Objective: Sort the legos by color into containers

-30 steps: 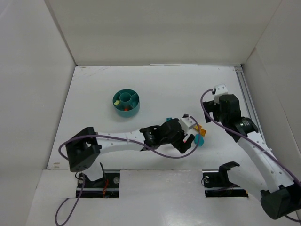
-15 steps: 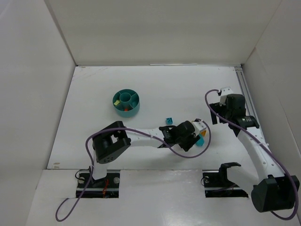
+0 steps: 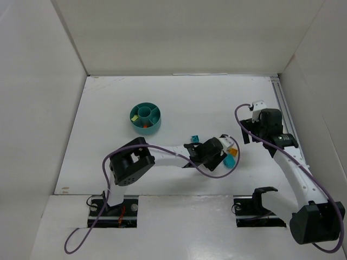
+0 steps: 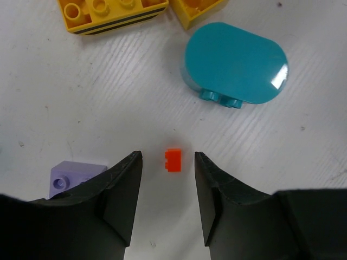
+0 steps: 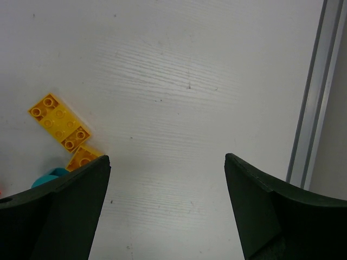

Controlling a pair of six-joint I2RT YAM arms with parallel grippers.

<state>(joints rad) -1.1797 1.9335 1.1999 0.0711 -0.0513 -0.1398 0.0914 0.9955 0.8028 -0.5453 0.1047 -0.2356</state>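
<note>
My left gripper (image 4: pixel 168 160) is open, low over the table, with a tiny orange lego (image 4: pixel 173 160) lying between its fingertips, untouched. Beyond it lie a rounded teal lego (image 4: pixel 234 62), two yellow legos (image 4: pixel 111 13), and a lilac lego (image 4: pixel 76 177) by the left finger. In the top view the left gripper (image 3: pixel 219 154) sits over this cluster, by the teal lego (image 3: pixel 230 161). Another teal lego (image 3: pixel 193 138) lies behind the arm. The round teal dish (image 3: pixel 145 117) stands left of centre toward the back with pieces inside. My right gripper (image 5: pixel 168 162) is open and empty; yellow legos (image 5: pixel 59 123) lie at its left.
A metal rail (image 5: pixel 312 97) runs along the table's right edge, near the right gripper (image 3: pixel 250 127). White walls enclose the table on the left, back and right. The left arm stretches across the front middle of the table.
The left gripper has moved down low over the lego cluster. The right arm pulled back toward the right edge, then held still.
</note>
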